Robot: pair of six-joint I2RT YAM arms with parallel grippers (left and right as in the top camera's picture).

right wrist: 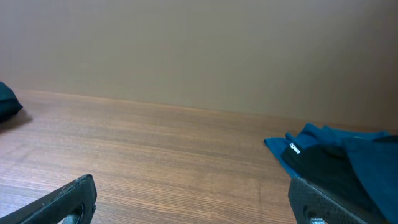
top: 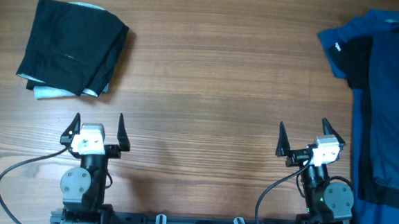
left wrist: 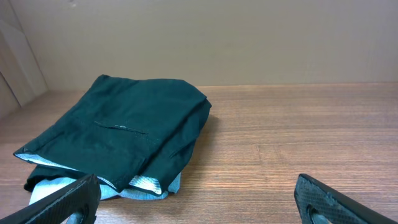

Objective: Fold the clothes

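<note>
The folded black shorts (top: 70,45) lie at the table's far left, on top of a light-blue garment (top: 48,93) whose edge peeks out below. In the left wrist view the shorts (left wrist: 124,137) lie ahead and to the left, whitish lining showing at the hem. A dark blue garment (top: 387,103) with black parts lies spread along the right edge; it also shows in the right wrist view (right wrist: 336,155). My left gripper (top: 96,128) is open and empty near the front edge, below the shorts. My right gripper (top: 312,138) is open and empty, left of the blue garment.
Bare wooden table (top: 215,78) lies between the two piles. Arm bases and cables (top: 15,177) sit along the front edge. A plain wall stands behind the table in both wrist views.
</note>
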